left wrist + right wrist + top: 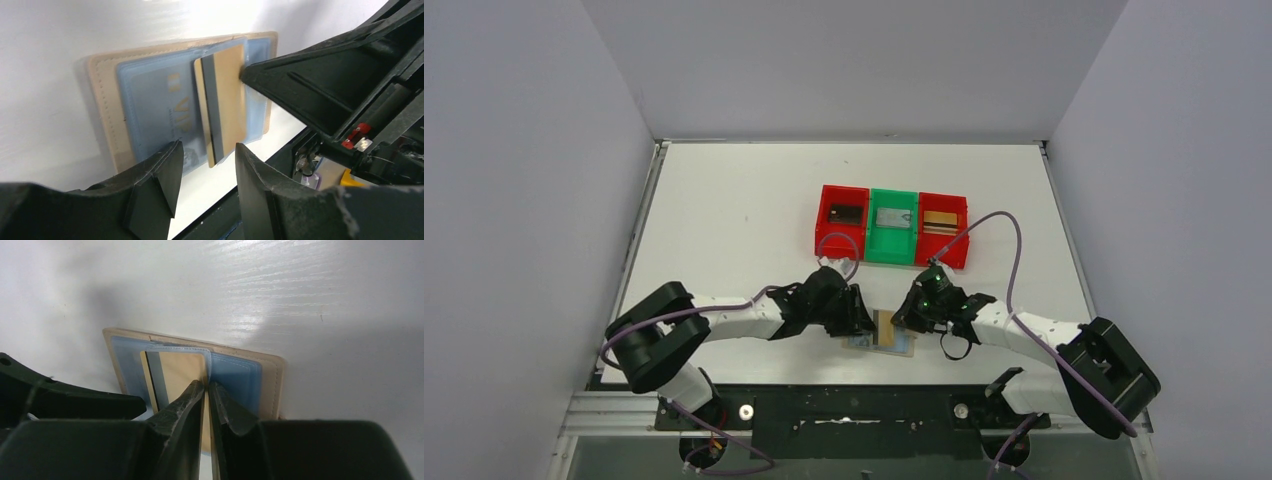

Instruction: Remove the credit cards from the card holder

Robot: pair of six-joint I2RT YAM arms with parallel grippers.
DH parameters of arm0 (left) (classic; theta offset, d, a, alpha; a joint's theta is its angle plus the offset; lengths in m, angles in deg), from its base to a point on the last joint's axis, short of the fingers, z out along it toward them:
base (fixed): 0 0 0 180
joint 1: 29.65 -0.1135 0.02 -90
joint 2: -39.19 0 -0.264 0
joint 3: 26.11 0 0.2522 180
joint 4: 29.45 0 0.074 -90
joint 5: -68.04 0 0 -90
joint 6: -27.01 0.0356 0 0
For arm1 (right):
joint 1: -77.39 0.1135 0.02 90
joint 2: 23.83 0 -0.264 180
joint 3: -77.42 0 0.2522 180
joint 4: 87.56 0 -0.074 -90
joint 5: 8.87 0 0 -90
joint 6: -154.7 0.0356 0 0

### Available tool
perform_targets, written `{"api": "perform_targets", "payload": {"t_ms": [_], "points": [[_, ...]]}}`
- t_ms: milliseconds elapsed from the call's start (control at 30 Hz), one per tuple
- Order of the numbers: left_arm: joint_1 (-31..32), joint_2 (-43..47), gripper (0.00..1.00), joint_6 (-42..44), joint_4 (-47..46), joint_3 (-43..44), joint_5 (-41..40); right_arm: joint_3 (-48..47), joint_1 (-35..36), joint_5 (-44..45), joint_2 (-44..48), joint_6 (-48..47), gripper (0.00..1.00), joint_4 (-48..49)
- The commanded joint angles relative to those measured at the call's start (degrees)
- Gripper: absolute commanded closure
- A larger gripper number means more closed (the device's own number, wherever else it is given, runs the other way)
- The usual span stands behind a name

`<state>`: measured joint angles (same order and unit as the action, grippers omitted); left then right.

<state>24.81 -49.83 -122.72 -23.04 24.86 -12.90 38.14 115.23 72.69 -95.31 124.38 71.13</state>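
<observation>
The card holder (235, 375) lies open on the table (724, 220) between the arms; the right gripper (206, 385) is pinched tight on the edge of the gold card (180, 370) — card partly inside its pocket. The left gripper (207, 148) hovers half open, empty — next move likely calls for a straight pull out while the holder is held down.

Left fingers (161, 175) parted, right fingers (184, 405) pinched nearly together

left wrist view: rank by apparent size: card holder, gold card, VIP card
1. card holder: clearly largest.
2. VIP card: next largest.
3. gold card: smallest, and it overlaps the VIP card's edge.
</observation>
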Motion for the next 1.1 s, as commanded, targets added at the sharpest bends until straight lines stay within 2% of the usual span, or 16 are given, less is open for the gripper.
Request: {"api": "perform_targets", "payload": {"t_ms": [0,167,367,567,633,733,1067], "points": [[0.3,-1.9,0.58,-1.1,-6.7,1.9,2.0,1.5,-0.5,1.3,0.0,-0.4,0.87,-0.6],[0.4,-3.8,0.64,-2.1,-9.5,1.6,3.0,1.8,-0.5,1.4,-0.2,-0.1,0.88,-0.5],[0.4,-3.4,0.85,-2.5,-9.4,0.8,1.6,2.4,-0.5,2.0,0.4,0.4,0.87,-0.6],[0.4,-4.5,0.93,-2.6,-12.6,0.7,3.5,2.6,-0.6,2.0,0.8,0.7,0.87,-0.4],[0.4,-4.8,0.99,-3.6,-14.6,0.7,4.2,2.6,-0.7,2.0,0.8,0.7,0.87,-0.6],[0.4,-4.1,1.00,-4.2,-15.2,-1.5,3.8,2.7,-0.8,2.3,1.0,0.8,0.87,-1.1],[0.0,0.2,1.00,-2.0,-8.7,-3.3,0.1,3.0,-1.1,4.0,2.8,1.5,0.87,-2.4]]}}
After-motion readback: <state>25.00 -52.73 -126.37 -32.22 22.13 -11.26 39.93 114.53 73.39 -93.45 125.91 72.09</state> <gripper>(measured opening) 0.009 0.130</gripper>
